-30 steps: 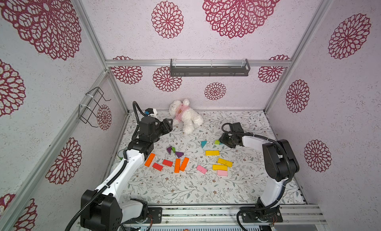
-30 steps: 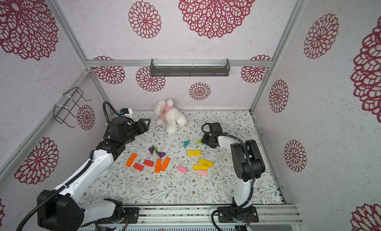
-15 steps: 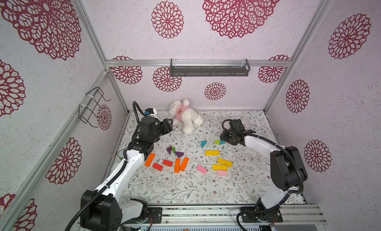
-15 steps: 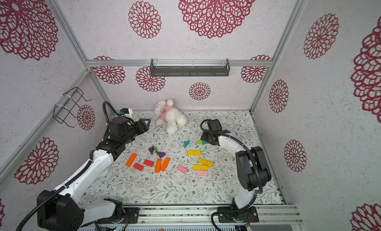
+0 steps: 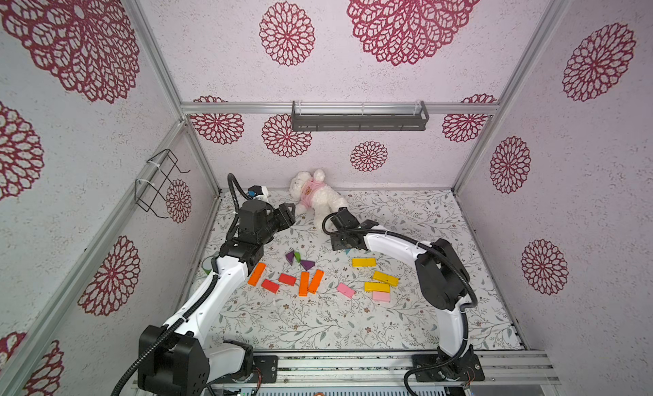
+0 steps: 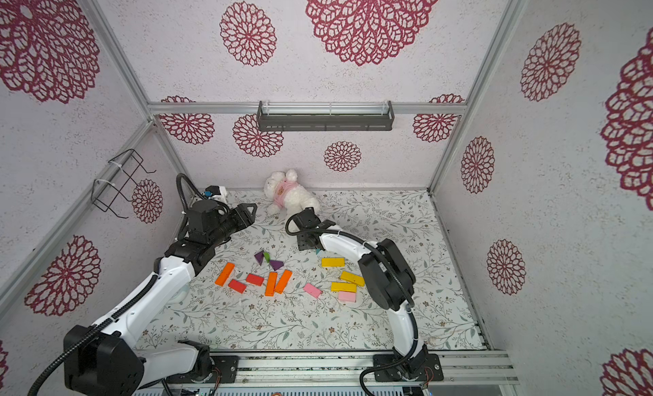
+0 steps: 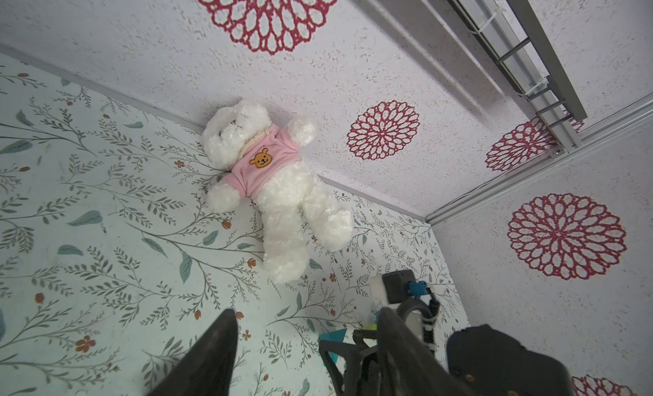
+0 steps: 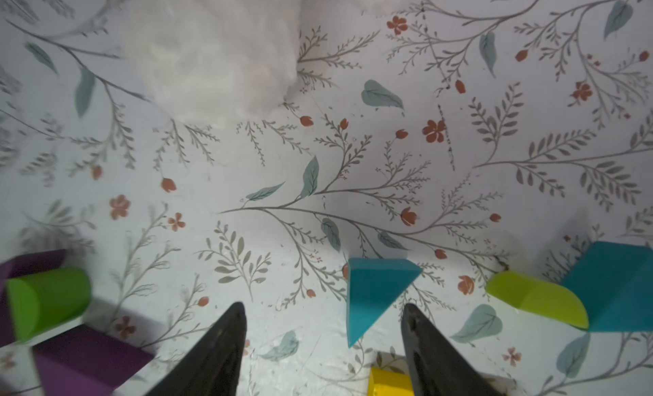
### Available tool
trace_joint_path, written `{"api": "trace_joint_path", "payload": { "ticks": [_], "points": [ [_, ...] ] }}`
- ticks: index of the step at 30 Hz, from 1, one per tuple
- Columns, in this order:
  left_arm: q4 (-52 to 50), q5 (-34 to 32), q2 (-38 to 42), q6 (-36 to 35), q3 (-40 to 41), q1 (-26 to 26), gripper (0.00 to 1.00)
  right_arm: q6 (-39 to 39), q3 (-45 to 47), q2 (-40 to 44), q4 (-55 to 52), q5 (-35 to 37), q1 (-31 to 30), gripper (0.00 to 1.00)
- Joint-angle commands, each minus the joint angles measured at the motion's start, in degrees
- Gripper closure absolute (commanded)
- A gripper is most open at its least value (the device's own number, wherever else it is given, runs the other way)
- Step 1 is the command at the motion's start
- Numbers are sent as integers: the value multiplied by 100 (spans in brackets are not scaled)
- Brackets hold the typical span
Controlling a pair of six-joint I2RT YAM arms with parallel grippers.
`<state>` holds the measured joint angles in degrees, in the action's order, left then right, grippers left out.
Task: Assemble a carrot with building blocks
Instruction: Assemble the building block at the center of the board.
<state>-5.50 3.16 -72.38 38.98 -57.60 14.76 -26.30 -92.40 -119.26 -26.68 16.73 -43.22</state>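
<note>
The building blocks lie scattered on the floral mat: orange bars (image 5: 257, 273), red bars (image 5: 287, 279), purple triangles (image 5: 307, 264), yellow bars (image 5: 364, 262) and pink bars (image 5: 345, 290). My right gripper (image 8: 321, 307) is low over the mat and open. A teal triangle (image 8: 374, 288) lies flat just past its fingertips, nearer one finger and touching neither. Beside it sit a lime half-cylinder (image 8: 533, 298), another teal triangle (image 8: 618, 284) and a green cylinder (image 8: 46, 302). My left gripper (image 7: 304, 323) hangs raised and open, holding nothing, pointing right, across the mat.
A white plush bear (image 5: 312, 196) in pink lies at the back wall, just beyond the right gripper (image 5: 342, 240). A green cup (image 5: 207, 268) is mostly hidden behind the left arm. A dark shelf (image 5: 358, 116) hangs on the back wall and a wire rack (image 5: 159, 185) on the left wall.
The right gripper has swung left, away from the lime and teal blocks, to the lone teal triangle, and its jaws have widened. The left arm has not moved.
</note>
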Motion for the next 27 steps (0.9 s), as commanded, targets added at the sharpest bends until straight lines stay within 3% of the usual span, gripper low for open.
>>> {"api": "trace_joint_path", "payload": {
  "ticks": [1,12,27],
  "points": [
    [-39,-158,22,-84,-40,38,35,477,-370,-123,-540,961,-49,27],
    [-33,-142,11,-84,-45,13,35,896,-632,-509,-918,1827,-117,27],
    [-39,-101,13,-67,-49,4,35,969,-143,-245,-819,1626,49,28]
  ]
}}
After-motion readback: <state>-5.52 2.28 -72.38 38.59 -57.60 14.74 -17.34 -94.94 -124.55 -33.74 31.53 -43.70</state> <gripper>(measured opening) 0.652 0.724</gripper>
